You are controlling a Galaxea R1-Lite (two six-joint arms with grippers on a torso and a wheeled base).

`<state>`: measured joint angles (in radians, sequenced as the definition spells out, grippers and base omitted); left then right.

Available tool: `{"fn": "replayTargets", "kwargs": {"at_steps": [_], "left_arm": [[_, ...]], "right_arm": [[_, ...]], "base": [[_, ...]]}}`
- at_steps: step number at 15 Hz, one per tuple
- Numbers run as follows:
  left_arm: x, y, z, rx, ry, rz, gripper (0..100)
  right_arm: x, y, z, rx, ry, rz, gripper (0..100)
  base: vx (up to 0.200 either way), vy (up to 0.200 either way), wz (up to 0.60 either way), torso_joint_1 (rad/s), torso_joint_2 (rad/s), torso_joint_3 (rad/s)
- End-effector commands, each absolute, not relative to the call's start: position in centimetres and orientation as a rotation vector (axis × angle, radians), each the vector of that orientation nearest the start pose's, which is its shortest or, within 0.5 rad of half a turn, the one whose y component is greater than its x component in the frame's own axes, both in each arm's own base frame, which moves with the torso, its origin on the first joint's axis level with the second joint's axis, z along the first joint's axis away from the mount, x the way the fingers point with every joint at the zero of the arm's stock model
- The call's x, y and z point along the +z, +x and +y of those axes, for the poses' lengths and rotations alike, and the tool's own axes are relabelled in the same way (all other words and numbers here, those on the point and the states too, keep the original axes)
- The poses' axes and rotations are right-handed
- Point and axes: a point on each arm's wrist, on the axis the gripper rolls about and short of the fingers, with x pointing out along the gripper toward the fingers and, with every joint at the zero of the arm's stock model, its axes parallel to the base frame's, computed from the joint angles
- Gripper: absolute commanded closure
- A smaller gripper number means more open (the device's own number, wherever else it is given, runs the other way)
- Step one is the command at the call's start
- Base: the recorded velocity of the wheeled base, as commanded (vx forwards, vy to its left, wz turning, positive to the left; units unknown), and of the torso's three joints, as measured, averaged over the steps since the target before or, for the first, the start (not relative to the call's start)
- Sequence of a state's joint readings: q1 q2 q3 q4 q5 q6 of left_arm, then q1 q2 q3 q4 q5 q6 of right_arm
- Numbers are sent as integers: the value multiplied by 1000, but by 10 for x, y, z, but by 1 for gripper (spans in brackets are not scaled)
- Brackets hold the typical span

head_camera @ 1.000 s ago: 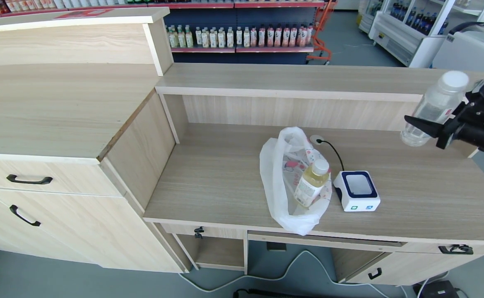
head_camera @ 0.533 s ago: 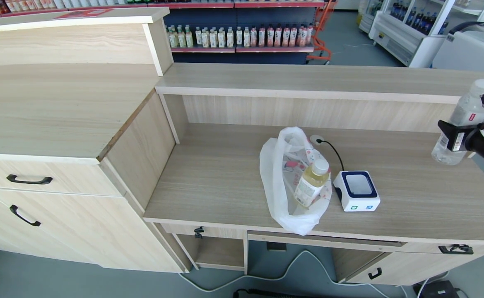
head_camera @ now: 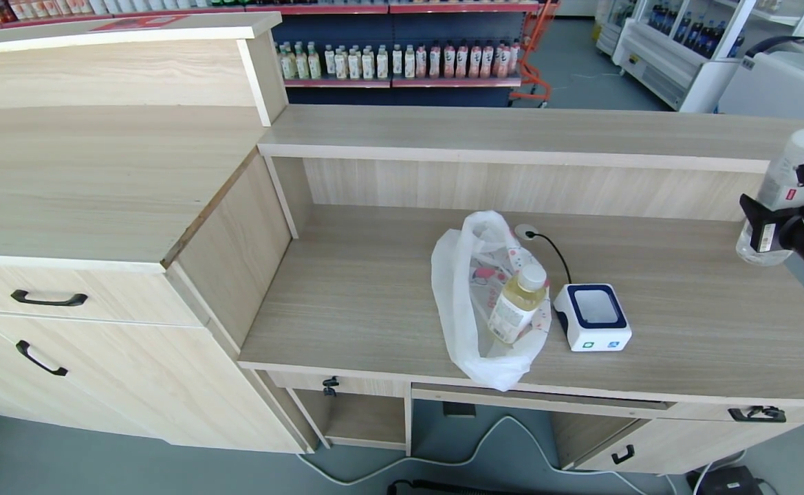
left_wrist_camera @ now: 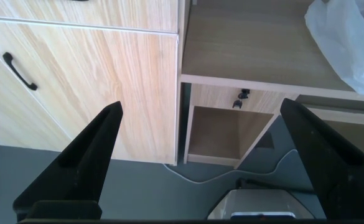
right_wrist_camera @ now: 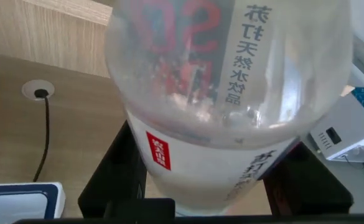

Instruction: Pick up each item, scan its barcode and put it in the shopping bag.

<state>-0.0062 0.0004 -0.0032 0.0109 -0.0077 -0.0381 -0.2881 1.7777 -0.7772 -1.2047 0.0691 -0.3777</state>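
Head view: right claw (head_camera: pixel 780 223) grips a clear bottle (head_camera: pixel 781 184) at 2 o'clock from the scanner (head_camera: pixel 593 317). Bag (head_camera: pixel 462 302) lies on the worktop (head_camera: pixel 374 295) at the scanner's 9 o'clock, tea bottle (head_camera: pixel 516 307) inside. Left claw (left_wrist_camera: pixel 201 106) is spread wide.

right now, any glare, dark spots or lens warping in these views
Head view: even light, counter lines bend slightly near the edges. Left wrist view: the left gripper is a dark silhouette, shopping bag washed out white. Right wrist view: clear bottle looms close, bright highlights on it.
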Motion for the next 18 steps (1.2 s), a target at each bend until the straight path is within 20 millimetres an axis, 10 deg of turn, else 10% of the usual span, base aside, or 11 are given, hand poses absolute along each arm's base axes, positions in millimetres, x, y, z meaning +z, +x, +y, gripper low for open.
{"fn": "replayTargets", "kwargs": {"at_steps": [1, 18], "left_arm": [[75, -23, 0, -14, -38, 8, 0], [75, -23, 0, -14, -38, 8, 0]], "right_arm": [[204, 311, -88, -229, -415, -153, 100], [137, 433, 7, 381, -53, -140, 100]], "base": [[0, 0, 600, 7, 2, 7], [0, 0, 106, 0, 0, 1]]}}
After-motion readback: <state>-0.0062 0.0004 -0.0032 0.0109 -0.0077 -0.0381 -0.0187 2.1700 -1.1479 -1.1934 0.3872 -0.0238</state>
